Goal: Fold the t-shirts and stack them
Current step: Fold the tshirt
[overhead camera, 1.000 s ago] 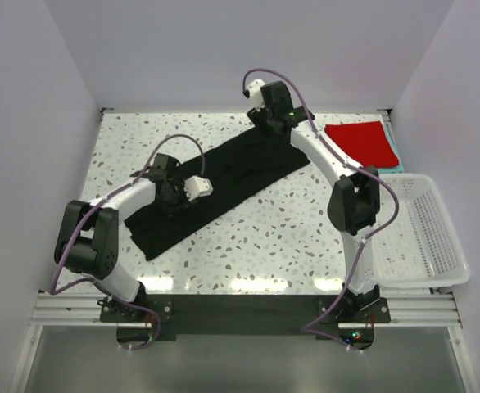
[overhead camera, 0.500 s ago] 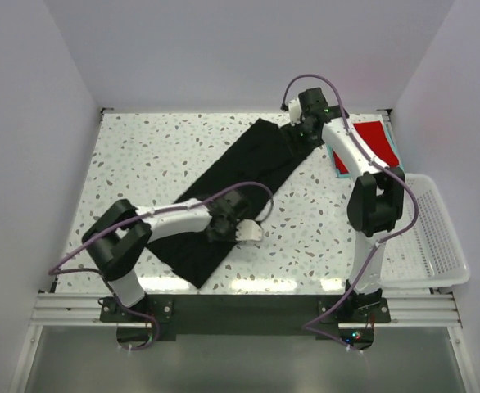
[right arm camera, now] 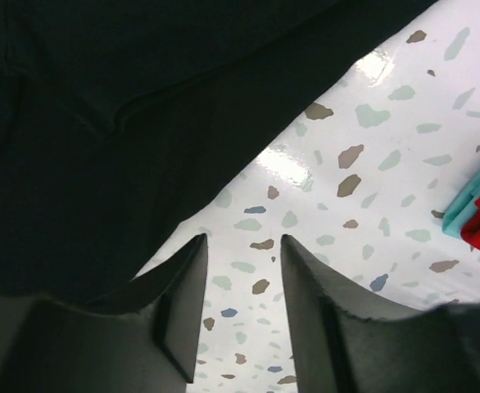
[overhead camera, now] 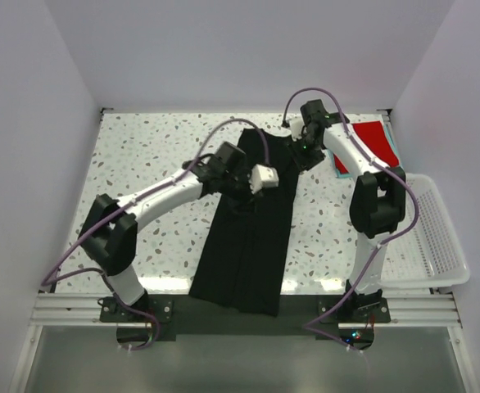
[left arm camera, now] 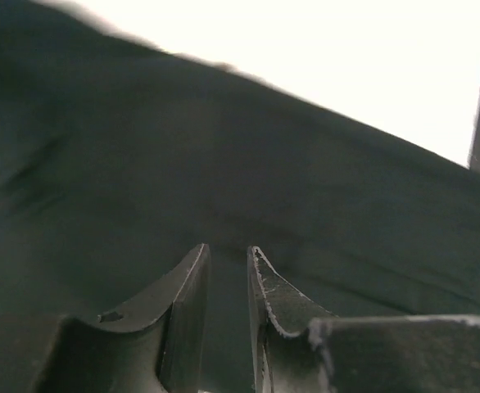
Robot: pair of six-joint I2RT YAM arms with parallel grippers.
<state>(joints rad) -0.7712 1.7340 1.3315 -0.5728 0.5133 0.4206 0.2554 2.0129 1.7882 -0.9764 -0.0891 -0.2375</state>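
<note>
top: overhead, far | 2 wrists: close | shared: black t-shirt (overhead camera: 248, 246)

The speckled table (overhead camera: 142, 155) carries a black t-shirt (overhead camera: 248, 254) from centre to 6 o'clock. At 2 o'clock lies a teal t-shirt (right arm camera: 469, 201) with a red t-shirt (overhead camera: 371, 135) atop. A white basket (overhead camera: 436, 246) sits at 4 o'clock, seemingly overhanging.

The black t-shirt (overhead camera: 248, 237), folded into a long flat strip, spreads beneath the left fingers (left arm camera: 183, 319) and reaches the right fingers (right arm camera: 178, 311), while the red t-shirt (overhead camera: 369, 141) lies on the teal t-shirt (right arm camera: 468, 206), a little apart from the right fingers.
</note>
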